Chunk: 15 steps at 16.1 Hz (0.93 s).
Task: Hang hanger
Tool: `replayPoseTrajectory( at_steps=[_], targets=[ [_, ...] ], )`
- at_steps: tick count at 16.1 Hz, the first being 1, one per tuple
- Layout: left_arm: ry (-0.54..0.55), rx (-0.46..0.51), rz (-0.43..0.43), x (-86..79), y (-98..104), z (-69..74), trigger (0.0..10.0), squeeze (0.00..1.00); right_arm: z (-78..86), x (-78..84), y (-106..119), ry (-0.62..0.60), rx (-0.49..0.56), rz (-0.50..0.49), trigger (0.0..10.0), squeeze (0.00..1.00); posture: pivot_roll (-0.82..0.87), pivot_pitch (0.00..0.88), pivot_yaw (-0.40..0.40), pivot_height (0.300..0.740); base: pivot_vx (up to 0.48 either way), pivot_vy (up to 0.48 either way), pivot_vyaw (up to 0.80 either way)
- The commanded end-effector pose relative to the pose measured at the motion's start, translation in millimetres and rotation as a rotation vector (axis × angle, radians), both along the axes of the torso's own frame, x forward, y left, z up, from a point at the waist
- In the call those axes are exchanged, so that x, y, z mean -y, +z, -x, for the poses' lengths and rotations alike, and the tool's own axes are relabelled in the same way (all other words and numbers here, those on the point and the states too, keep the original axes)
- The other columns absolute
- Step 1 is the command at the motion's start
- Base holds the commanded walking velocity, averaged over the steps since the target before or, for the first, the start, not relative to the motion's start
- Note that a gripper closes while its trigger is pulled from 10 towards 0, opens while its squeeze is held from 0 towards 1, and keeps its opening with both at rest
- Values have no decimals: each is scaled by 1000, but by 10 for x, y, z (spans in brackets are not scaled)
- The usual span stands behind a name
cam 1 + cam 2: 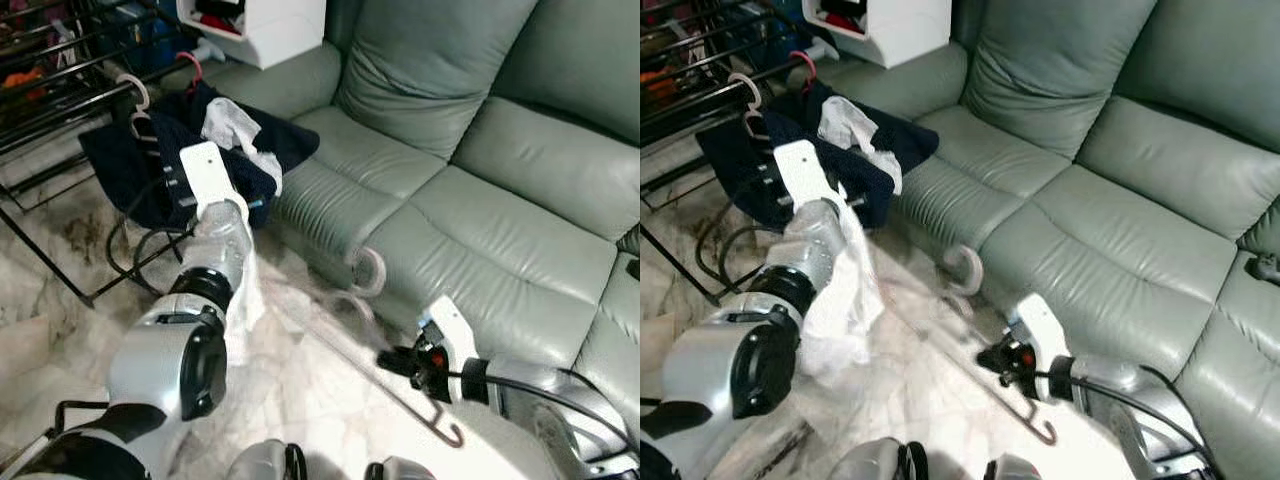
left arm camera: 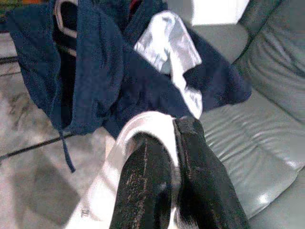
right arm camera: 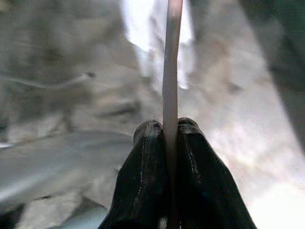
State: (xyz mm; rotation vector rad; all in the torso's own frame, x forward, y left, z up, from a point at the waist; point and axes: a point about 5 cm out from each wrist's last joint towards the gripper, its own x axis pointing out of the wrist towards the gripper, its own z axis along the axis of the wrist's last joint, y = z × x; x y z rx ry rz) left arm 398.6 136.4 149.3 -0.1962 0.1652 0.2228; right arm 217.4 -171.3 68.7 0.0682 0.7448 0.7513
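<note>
A pale pink hanger (image 1: 368, 272) hangs blurred over the floor in front of the sofa, its hook up near the seat edge. My right gripper (image 1: 392, 360) is shut on the hanger's thin bar (image 3: 171, 57), low at the right. My left gripper (image 2: 174, 128) reaches toward a navy garment (image 1: 240, 150) draped by the sofa arm and is shut on a white cloth (image 1: 840, 300) that trails down along the arm. A white garment (image 1: 232, 128) lies on the navy one. Two other hanger hooks (image 1: 135, 90) stick up beside the black drying rack (image 1: 60, 80).
A grey-green leather sofa (image 1: 480, 190) fills the right and back. A white cabinet (image 1: 265, 30) stands behind the sofa arm. The rack's black legs and a black cable (image 1: 130, 250) cross the marble floor (image 1: 310, 390) at the left.
</note>
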Motion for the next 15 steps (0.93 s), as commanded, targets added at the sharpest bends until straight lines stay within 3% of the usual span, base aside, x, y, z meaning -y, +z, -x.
replayPoseTrajectory(
  at_steps=[1, 3, 4, 5, 6, 7, 8, 9, 11, 12, 13, 14, 15],
  targets=[
    [-19, 90, -9, -3, 219, -65, 10000, 0, 5, 114, -91, -116, -32, 34, 10000, 0, -89, 27, 48, 740, 0, 0, 0],
    [-43, 104, 7, 3, 245, -75, 10000, 0, -42, 280, -203, -267, -23, 103, 10000, 0, -89, 27, 48, 740, 0, 0, 0],
    [-83, 126, 35, 31, 268, -82, 10000, 0, -127, 367, -174, -378, 36, 132, 10000, 0, -99, 29, 43, 740, 0, 0, 0],
    [-278, 218, 55, 177, 326, -72, 10000, 0, -360, 627, 34, -684, 242, 160, 10000, 0, -107, 30, 47, 740, 0, 0, 0],
    [-443, 200, -49, 311, 268, -41, 10000, 0, -424, 737, 142, -780, 319, 186, 10000, 0, -110, 28, 50, 740, 0, 0, 0],
    [-563, 186, -98, 402, 218, -9, 10000, 0, -450, 791, 187, -819, 351, 209, 10000, 0, -110, 28, 50, 740, 0, 0, 0],
    [-849, 169, -205, 562, 97, 105, 10000, 0, -487, 881, 243, -881, 399, 259, 10000, 0, -107, 25, 60, 740, 0, 0, 0],
    [-1227, 105, -278, 683, -117, 326, 10000, 0, -503, 934, 258, -915, 410, 273, 10000, 0, -107, 25, 60, 740, 0, 0, 0],
    [-1618, -128, -308, 552, -464, 630, 10000, 0, -519, 949, 244, -945, 421, 281, 10000, 0, -103, 25, 63, 740, 0, 0, 0],
    [-1791, -288, -425, 351, -661, 784, 10000, 0, -527, 937, 229, -949, 420, 278, 10000, 0, -102, 24, 64, 740, 0, 0, 0],
    [-1888, -559, -720, -23, -885, 889, 10000, 0, -539, 899, 200, -947, 417, 274, 10000, 0, -102, 24, 65, 740, 0, 0, 0],
    [-1828, -626, -953, -173, -924, 844, 10000, 0, -547, 875, 191, -945, 420, 273, 10000, 0, -103, 24, 66, 740, 0, 0, 0],
    [-1658, -562, -1167, -185, -868, 695, 10000, 0, -555, 853, 187, -940, 424, 273, 10000, 0, -103, 24, 66, 740, 0, 0, 0]
  ],
)
